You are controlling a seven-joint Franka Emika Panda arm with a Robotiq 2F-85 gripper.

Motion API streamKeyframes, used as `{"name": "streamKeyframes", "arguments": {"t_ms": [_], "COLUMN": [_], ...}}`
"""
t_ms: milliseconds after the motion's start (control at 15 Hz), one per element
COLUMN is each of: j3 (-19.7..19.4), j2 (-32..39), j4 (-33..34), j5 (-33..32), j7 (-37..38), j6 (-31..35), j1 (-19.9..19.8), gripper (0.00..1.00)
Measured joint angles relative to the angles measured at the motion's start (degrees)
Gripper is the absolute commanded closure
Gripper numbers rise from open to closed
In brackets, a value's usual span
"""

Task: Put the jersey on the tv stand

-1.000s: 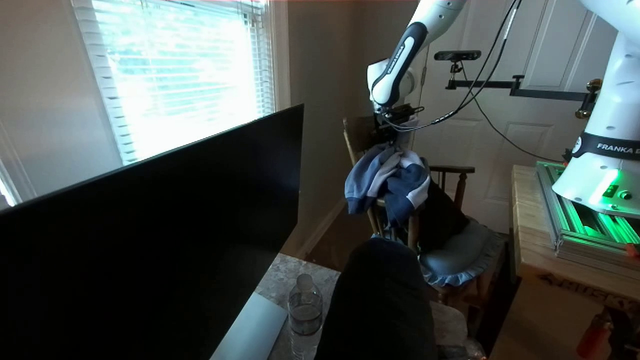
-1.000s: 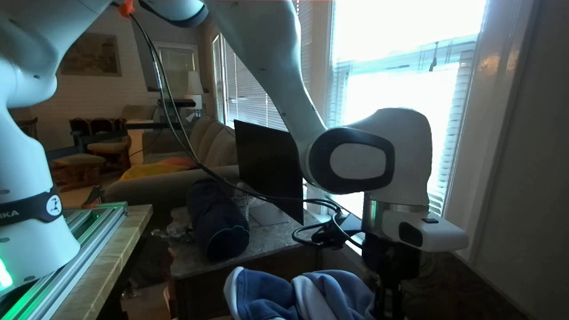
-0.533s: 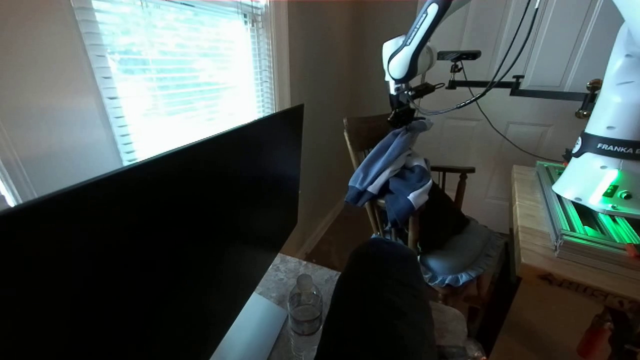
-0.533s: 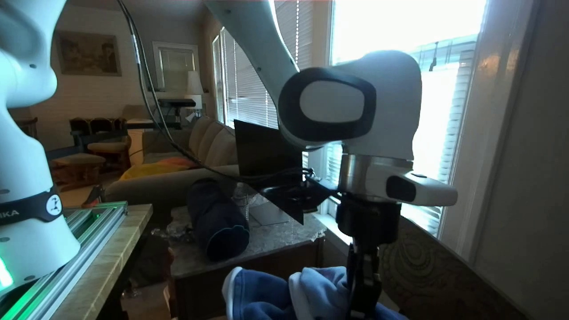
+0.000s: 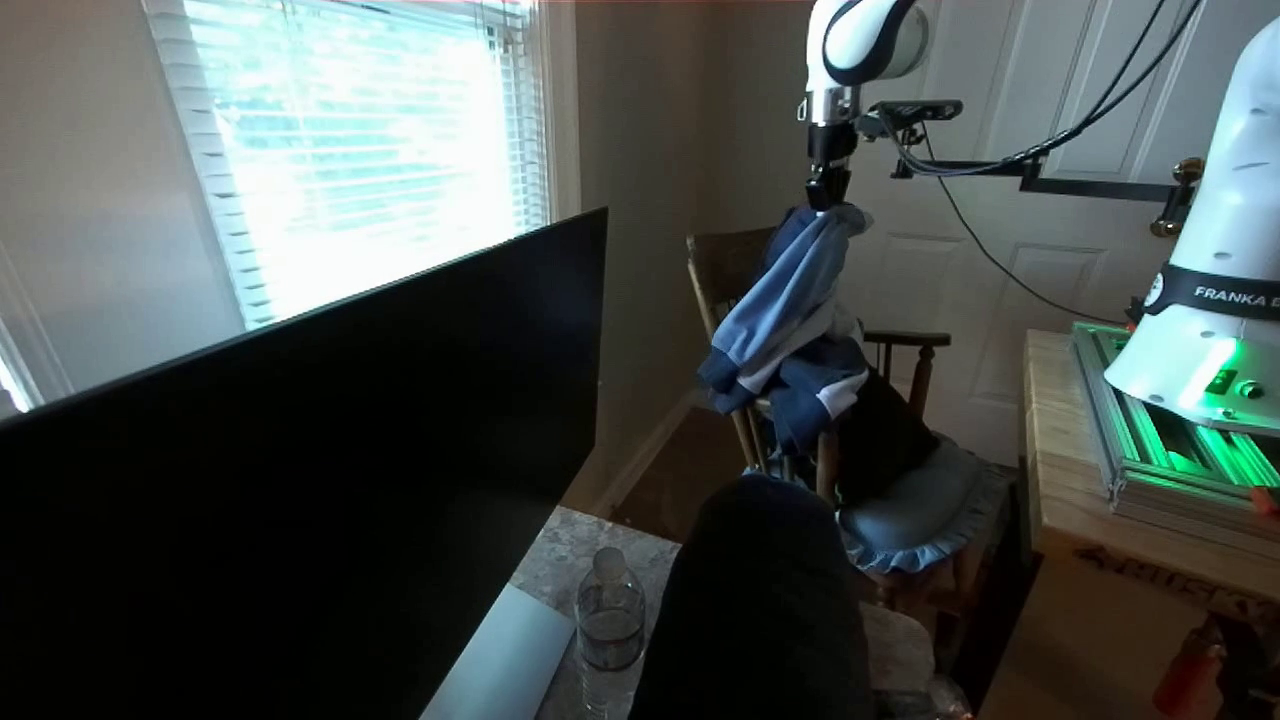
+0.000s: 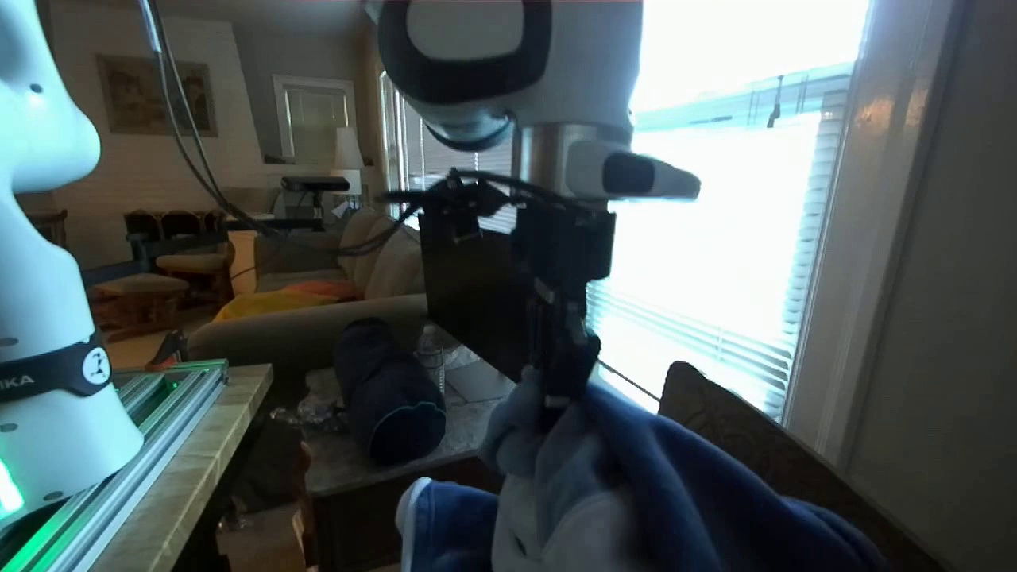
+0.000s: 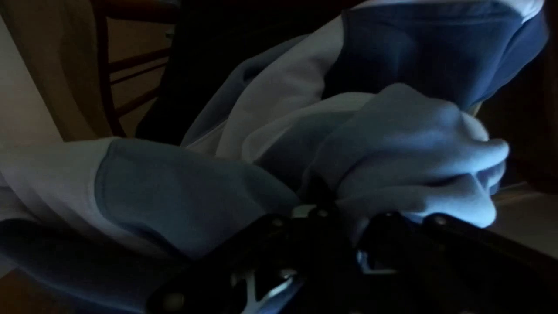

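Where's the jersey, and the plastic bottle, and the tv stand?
jersey (image 5: 790, 285), in an exterior view: light-blue cloth
plastic bottle (image 5: 610, 630), in an exterior view: clear side
tv stand (image 6: 470, 425), in an exterior view: mottled grey top

Daylight from the window burns out to white in both exterior views, washing away much of the blinds; in front of the window the screen sinks to near-black; beside the window the wall lies in dull brown shade; well apart from the window green light glows on the robot base and metal frame; the wrist view is murky and soft, the fingers nearly lost in black, the jersey catching a faint bluish sheen.
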Motion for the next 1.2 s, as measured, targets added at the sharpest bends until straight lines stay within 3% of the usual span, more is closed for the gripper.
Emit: {"name": "streamKeyframes", "arguments": {"t_ms": [67,133,400,600,667,867,1200], "j3": [1.0,2.5,5.2,5.2,5.2,5.7,11.3], "j2": [-3.0,-5.9,-14.7,-15.4,-15.4,-15.3,-19.4], "j4": [-2.1,-4.2,-10.4,-11.2,-11.2,-11.1,-12.0], "j5": [0.0,0.0,0.0,0.0,0.0,0.0,0.4], "j7": [-1.9,-3.6,-7.2,-7.7,-7.8,-7.8,-7.7], "j6": [-0.8,-1.9,-4.1,-4.1,-4.1,-4.1,-4.7], "j1": [-0.4,-1.2,-2.4,-2.6,-2.6,-3.1,-1.8], "gripper": [0.96,0.86,0.86,0.86,0.96,0.96,0.96]}}
